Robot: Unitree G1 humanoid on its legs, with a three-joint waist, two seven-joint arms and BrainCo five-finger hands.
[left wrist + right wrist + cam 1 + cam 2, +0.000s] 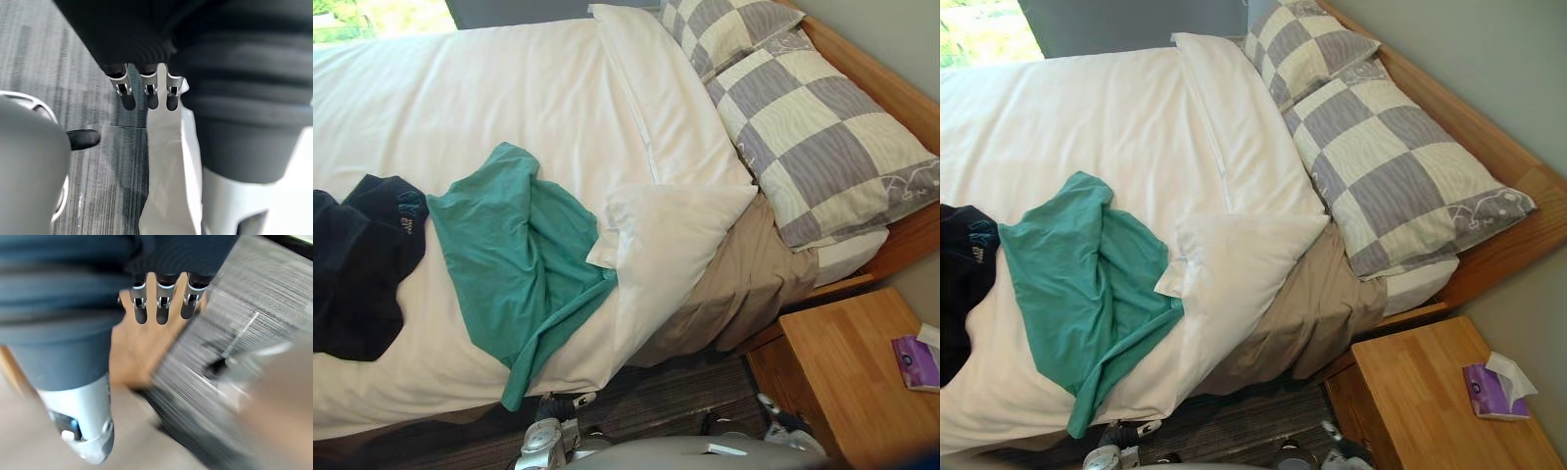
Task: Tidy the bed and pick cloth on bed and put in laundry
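2 cloths lay on the bed [460, 88]. A teal cloth [509, 264] sat crumpled at 8 o'clock from centre, its lower end draped over the near edge. A dark navy cloth [357, 264] lay at 9 o'clock, just beside the teal one. Neither hand was touching either cloth.

View differences: the left eye view showed more of the dark navy cloth, while the right eye view cut it at the frame edge. The right eye view showed the purple tissue box [1491, 390] whole, with a white tissue standing out of it; the left eye view clipped the box.

Left wrist view: left hand [151, 95] hung with fingers straight and relaxed, grasping nothing, above grey carpet [49, 49] and a strip of white fabric [171, 161].

Right wrist view: right hand [161, 308] was likewise released, fingers straight and empty, over a wooden surface and carpet. This view was blurred.

Surface: white duvet, mostly smooth, with 1 corner [671, 230] folded back near centre, exposing a tan sheet [744, 274] at 4 o'clock. 2 grey-and-cream checked pillows [822, 147] [715, 29] lay at 1 to 2 o'clock against a wooden headboard [891, 93].

Room: a wooden nightstand [1430, 401] stood at 5 o'clock and carried the tissue box. A pale wall [1469, 59] rose behind the headboard, and a bright window [372, 15] sat at 11 o'clock.
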